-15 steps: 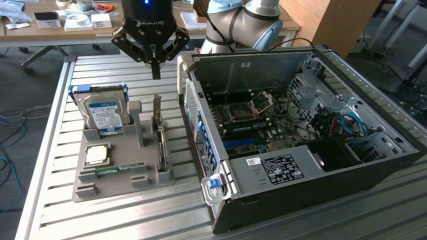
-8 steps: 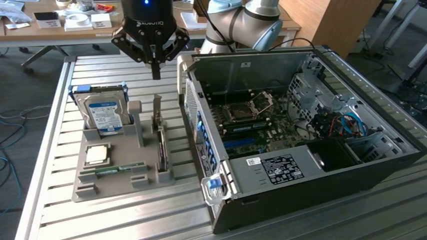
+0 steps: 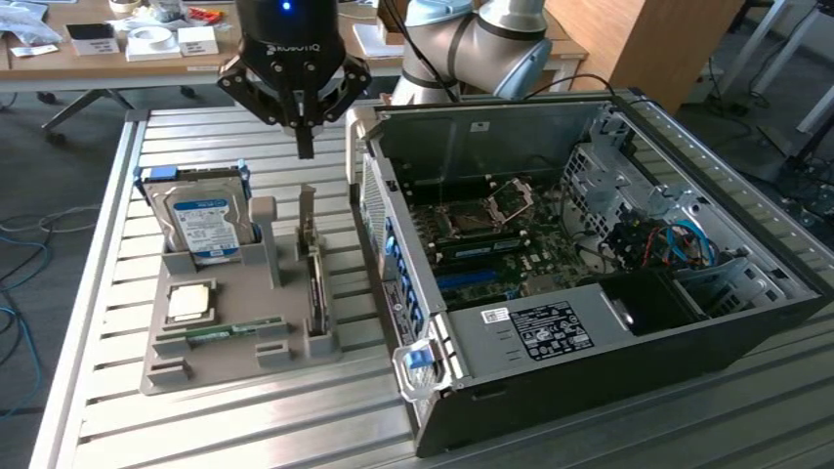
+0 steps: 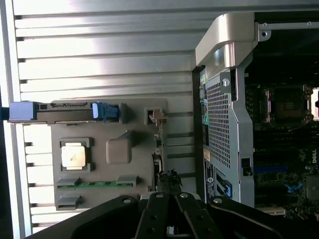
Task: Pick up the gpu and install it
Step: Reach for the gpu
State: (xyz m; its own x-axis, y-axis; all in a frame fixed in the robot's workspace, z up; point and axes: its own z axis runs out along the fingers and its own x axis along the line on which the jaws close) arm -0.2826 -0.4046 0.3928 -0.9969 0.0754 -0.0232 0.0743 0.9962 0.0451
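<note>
End effector (image 3: 305, 147) | matte-black fingers pressed together (empty) | over thin gpu (image 3: 312, 283) upright in grey tray (image 3: 234, 366)

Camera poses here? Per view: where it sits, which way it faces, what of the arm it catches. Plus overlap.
Exterior view: off the arm, raised, angled down across the slatted table at the parts tray and the open PC case; arm and shut gripper show over the tray's far end.
Wrist view: on the wrist, facing straight down past the gripper's linkage onto the tray and case edge.
Shared: tray, gpu standing on edge, hard drive, case.
</note>
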